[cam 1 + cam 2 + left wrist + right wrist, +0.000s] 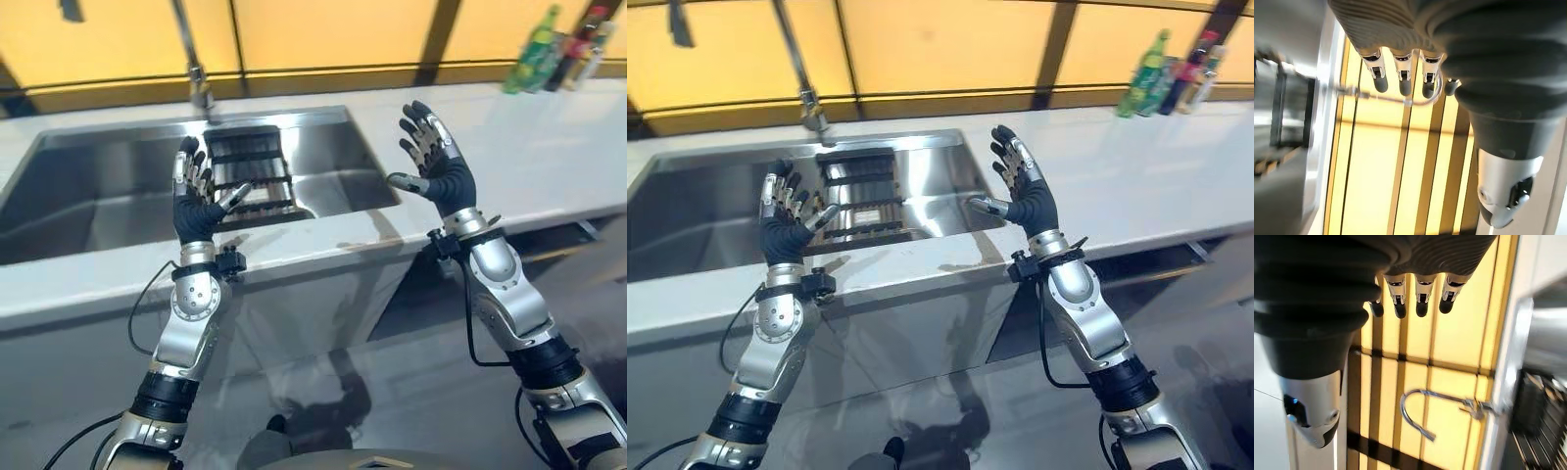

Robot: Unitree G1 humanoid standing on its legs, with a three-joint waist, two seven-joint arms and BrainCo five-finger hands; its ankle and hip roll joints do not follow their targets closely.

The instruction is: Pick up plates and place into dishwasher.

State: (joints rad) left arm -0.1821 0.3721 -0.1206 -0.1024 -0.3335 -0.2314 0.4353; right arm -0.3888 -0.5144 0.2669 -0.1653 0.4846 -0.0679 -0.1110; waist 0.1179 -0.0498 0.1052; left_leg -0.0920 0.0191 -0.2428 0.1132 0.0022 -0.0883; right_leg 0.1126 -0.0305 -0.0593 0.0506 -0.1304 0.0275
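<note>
A white desk (pixel 549 147) ran under yellow panels, with a steel sink (pixel 88 196), a tap (pixel 199 78) behind it and a dark slatted rack (pixel 250 171) in the basin. Bottles (pixel 549 49) stood at the far right corner. The left robot hand (pixel 196 196) and right robot hand (pixel 436 157) were raised over the desk's front edge, fingers spread and holding nothing. I could make out no plate and no dishwasher. Judging by that, a good reach would call for finding a plate and approaching its rim with thumb apart. The rack's contents were hard to read.
</note>
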